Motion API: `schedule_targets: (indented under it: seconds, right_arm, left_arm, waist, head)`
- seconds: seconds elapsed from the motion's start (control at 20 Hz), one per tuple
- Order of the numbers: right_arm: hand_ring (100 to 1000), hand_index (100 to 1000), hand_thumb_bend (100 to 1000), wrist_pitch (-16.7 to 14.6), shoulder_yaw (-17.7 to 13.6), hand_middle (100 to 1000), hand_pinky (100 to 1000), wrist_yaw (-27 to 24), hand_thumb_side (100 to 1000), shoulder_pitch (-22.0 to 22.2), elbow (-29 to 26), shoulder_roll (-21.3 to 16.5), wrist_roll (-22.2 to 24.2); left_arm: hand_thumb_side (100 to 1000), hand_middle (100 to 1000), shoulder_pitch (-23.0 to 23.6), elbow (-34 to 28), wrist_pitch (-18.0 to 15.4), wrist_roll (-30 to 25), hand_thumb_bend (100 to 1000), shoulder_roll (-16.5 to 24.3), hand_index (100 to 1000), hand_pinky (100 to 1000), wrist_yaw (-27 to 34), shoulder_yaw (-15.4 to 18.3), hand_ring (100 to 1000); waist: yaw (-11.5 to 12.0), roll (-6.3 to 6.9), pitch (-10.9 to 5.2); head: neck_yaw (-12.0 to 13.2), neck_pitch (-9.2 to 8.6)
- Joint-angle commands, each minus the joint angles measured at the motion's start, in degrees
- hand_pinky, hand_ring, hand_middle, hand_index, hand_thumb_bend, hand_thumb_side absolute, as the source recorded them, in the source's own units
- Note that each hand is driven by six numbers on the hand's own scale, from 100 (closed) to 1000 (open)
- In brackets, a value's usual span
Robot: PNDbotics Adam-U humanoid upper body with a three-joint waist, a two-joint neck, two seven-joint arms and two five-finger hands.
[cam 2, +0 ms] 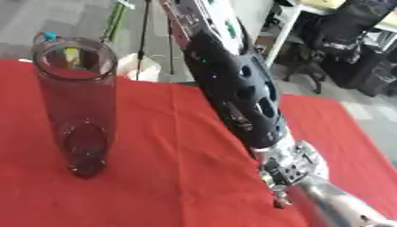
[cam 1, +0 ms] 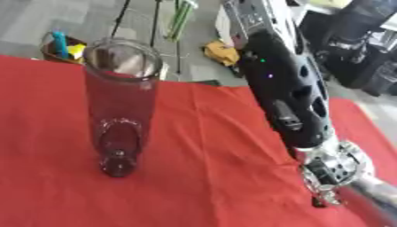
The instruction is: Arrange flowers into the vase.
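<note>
Standing upright near the red tablecloth's [cam 1: 201, 177] left edge, glass vase [cam 1: 120, 111] looking fragile, slippery; gripping mid-body advisable; one hand showing, its fingers out of view, their pose impossible to tell

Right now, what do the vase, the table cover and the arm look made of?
Vase: clear glass or hard plastic, glossy; the red shows through its wall and the rim glints. I can't tell which.
Table cover: red cloth, matte, with soft creases and folds.
Arm: black shell with cut-out holes, probably moulded plastic or painted metal; the joint below it is shiny bare metal.
</note>
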Motion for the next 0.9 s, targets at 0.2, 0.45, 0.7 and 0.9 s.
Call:
schedule_targets:
  seconds: [0.2, 0.45, 0.7, 0.9]
  right_arm:
    - [100, 100, 100, 0.06, 0.86, 100, 100, 3.58, 561, -1.34, -0.44, -0.17, -0.47]
    - [100, 100, 100, 1.95, 1.82, 100, 100, 4.85, 526, -2.45, 0.67, 1.53, -0.87]
    - [100, 100, 100, 1.94, 2.09, 100, 100, 5.93, 548, -2.83, 1.19, 2.22, -0.96]
    - [100, 100, 100, 1.91, 1.94, 100, 100, 6.74, 546, -3.1, 1.56, 2.62, -1.64]
  left_arm:
    - [1000, 649, -0.85, -1.05, 0.08, -0.51, 116, -0.17, 784, 616, 0.43, -0.79, 445]
    - [1000, 649, -1.05, -1.05, 0.19, -1.04, 116, -0.64, 784, 616, 0.81, -1.19, 445]
    - [1000, 650, -1.18, -1.05, 0.27, -1.14, 118, -0.86, 784, 615, 1.02, -1.19, 446]
    - [1000, 650, -1.21, -1.05, 0.42, -1.23, 118, -1.15, 784, 615, 1.24, -1.23, 446]
  waist:
    - [0.37, 0.29, -1.01]
    - [1.05, 0.2, -1.11]
    - [1.56, 0.1, -1.19]
    - [1.95, 0.26, -1.33]
  head:
    - [-0.15, -0.81]
    - [-0.73, -0.63]
    - [-1.2, -0.53]
    - [-2.18, -0.77]
